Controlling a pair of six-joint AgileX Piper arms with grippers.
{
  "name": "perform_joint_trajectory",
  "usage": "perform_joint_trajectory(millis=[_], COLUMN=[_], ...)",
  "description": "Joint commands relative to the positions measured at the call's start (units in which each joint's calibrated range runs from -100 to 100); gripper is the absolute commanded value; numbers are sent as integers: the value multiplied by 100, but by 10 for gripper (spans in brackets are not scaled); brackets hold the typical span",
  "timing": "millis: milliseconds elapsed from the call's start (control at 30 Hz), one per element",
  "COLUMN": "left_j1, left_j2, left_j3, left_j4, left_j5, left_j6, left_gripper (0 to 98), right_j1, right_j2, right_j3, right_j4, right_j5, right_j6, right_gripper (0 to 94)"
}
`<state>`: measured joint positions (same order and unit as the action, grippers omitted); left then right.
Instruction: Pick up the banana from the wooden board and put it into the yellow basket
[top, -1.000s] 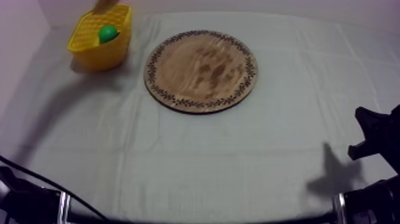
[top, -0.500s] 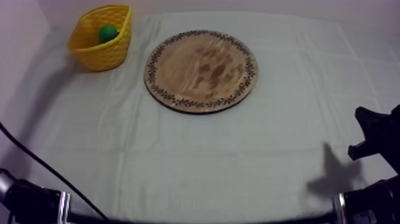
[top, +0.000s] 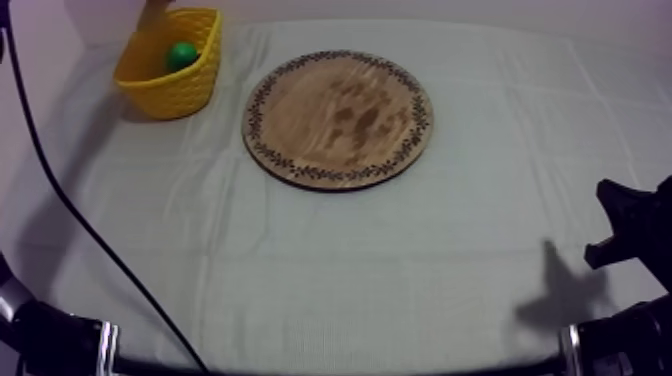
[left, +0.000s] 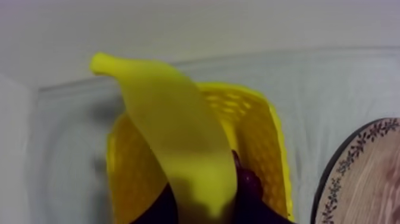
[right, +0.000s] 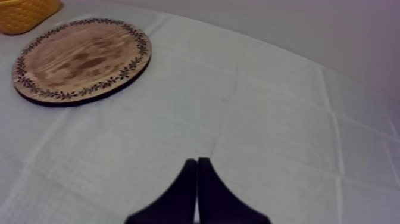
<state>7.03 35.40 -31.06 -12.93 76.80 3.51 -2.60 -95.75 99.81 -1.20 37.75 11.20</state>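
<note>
Since half a second ago a yellow-brown tip (top: 156, 12) has come into sight at the far rim of the yellow basket (top: 178, 92); the basket, the wooden board (top: 338, 118) and my right gripper (top: 625, 232) sit where they did. From the left wrist I see my left gripper (left: 205, 199) closed round the banana (left: 169, 137). A dark finger (left: 249, 189) presses on each side of its lower end, and the fruit runs up and away from the jaws, curving to a pointed tip. Straight below the jaws is the basket's open mouth, so the banana hangs over it, not yet lying inside; whether it touches the rim I cannot tell. Off to one side of the jaws, beside the basket, the board's patterned rim shows. A small green fruit (top: 181, 55) lies in the basket. My right jaws are pressed together into a narrow wedge, gripping nothing, with cloth (right: 268, 119) ahead of them and the board farther off
</note>
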Motion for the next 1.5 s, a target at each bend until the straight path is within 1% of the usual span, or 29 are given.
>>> perform_joint_trajectory(millis=[0, 300, 700, 767, 800, 933, 1000, 1067, 1167, 1300, 1400, 1467], left_j1=[-5, 13, -97, -101, -105, -140, -154, -163, -168, -165, -164, -172], left_j2=[149, 486, 700, 706, 708, 692, 678, 664, 635, 571, 476, 385], left_j3=[31, 61, 58, 70, 77, 94, 96, 91, 79, 85, 128, 153], left_j4=[40, 174, 177, 183, 186, 221, 243, 254, 261, 265, 268, 270], left_j5=[25, 98, 96, 96, 98, 147, 162, 161, 150, 136, 82, -16], left_j6=[19, 91, 102, 130, 168, 311, 315, 286, 218, 151, 129, 168], left_gripper=[149, 148, 155, 197, 247, 520, 609, 664, 702, 703, 656, 597], right_j1=[0, 0, 0, 0, 0, 0, 0, 0, 0, 0, 0, 0], right_j2=[0, 0, 0, 0, 0, 0, 0, 0, 0, 0, 0, 0], right_j3=[-3, -3, -3, -3, -3, -3, -3, -3, -3, -3, -3, -3], right_j4=[1, 1, 1, 1, 1, 1, 1, 1, 1, 1, 1, 1], right_j5=[0, 0, 0, 0, 0, 0, 0, 0, 0, 0, 0, 0], right_j6=[1, 1, 1, 1, 1, 1, 1, 1, 1, 1, 1, 1], right_gripper=[3, 3, 3, 3, 3, 3, 3, 3, 3, 3, 3, 3])
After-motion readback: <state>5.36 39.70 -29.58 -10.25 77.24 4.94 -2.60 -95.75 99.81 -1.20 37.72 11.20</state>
